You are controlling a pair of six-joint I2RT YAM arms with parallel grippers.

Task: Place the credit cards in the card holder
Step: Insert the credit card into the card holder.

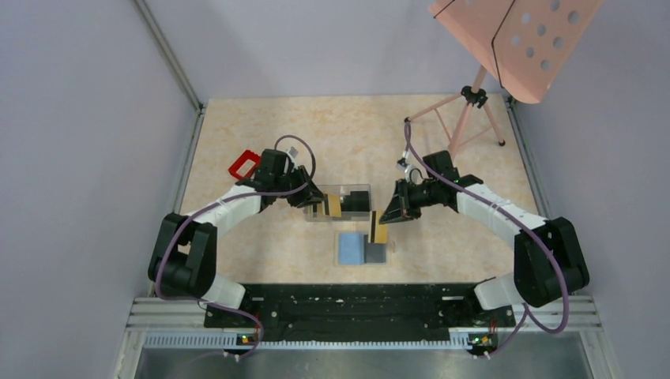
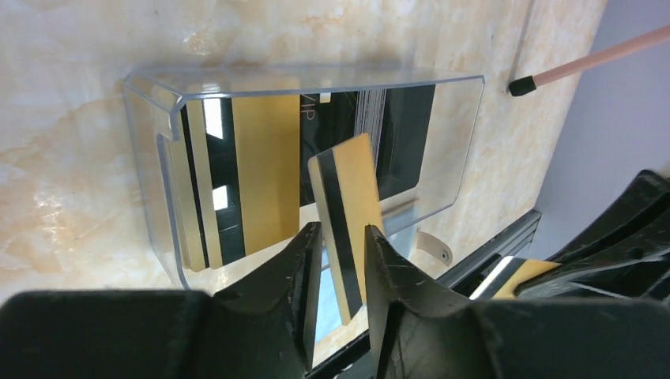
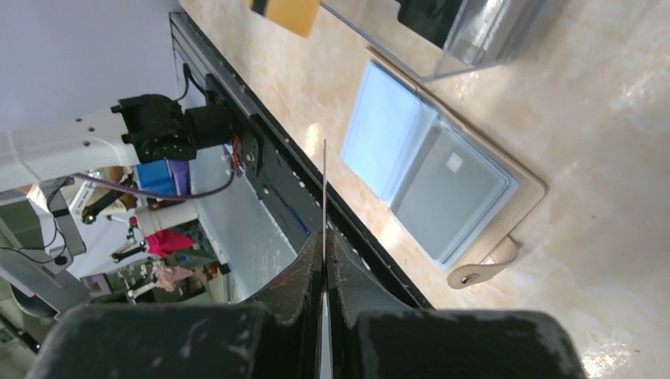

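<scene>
A clear plastic box (image 1: 348,200) in mid-table holds several black and yellow-gold credit cards (image 2: 265,170). My left gripper (image 2: 341,237) is at the box's left end, its jaws slightly apart. A gold card with a black stripe (image 2: 348,213) stands loose between them, with a gap on its left side. The card holder (image 1: 362,249) lies open in front of the box, showing its blue lining (image 3: 387,134) and snap tab (image 3: 482,267). My right gripper (image 3: 324,237) is shut on a gold credit card (image 1: 380,229), seen edge-on in the right wrist view, above the holder's right part.
A small red frame (image 1: 243,166) lies behind the left arm. A pink music stand (image 1: 474,103) rises at the back right. Grey walls close in both sides, and a black rail (image 1: 355,304) runs along the near edge.
</scene>
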